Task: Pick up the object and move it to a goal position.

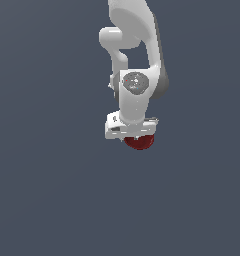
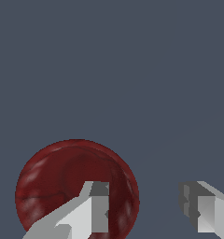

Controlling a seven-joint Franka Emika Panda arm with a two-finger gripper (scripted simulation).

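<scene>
A flat slate-grey worktop fills both views, plain and unmarked from edge to edge. Over it, in the exterior view, the white Panda arm reaches down from the upper edge of the picture, its wrist section with a round grey cap facing the camera and its hand block turned slightly askew. Below that block sits the end effector, whose two pale fingers with dark inner pads stand wide apart in the wrist view, closed on nothing. The dark red dish, round and shallow with a raised rim and a mottled glossy inside, lies on the worktop directly under the hand; in the exterior view only its lower edge peeks out beneath the white block. In the wrist view one finger overlaps the dish's inside, while the other finger stands off to the side of it, clear of the rim, over bare worktop.
</scene>
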